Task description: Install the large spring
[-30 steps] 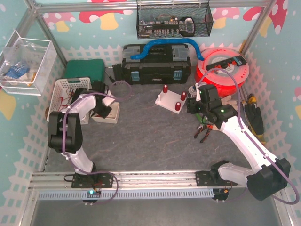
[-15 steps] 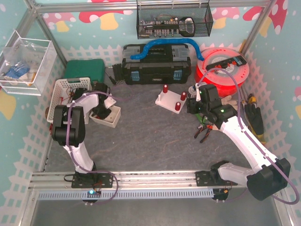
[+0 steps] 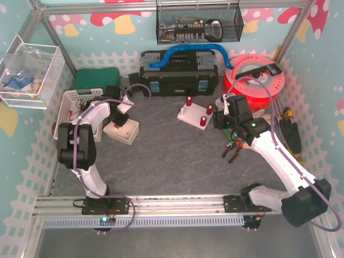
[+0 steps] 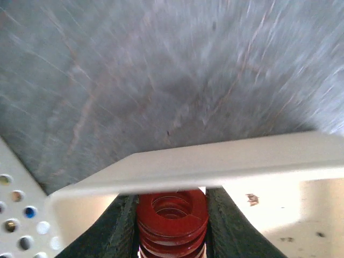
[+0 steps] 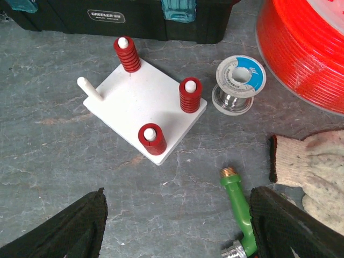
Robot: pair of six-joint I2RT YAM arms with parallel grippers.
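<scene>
Lettering on the black toolbox reads GREENER, at 12 o'clock from the white peg board, whose 9 o'clock peg stands bare. Left gripper clamps the large red spring at the white box rim; right gripper gapes wide.

Bright, even light; one blurred view.
Above the white box the tabletop smears into streaks; below its rim the floor glares pale, the red spring fairly sharp.
</scene>
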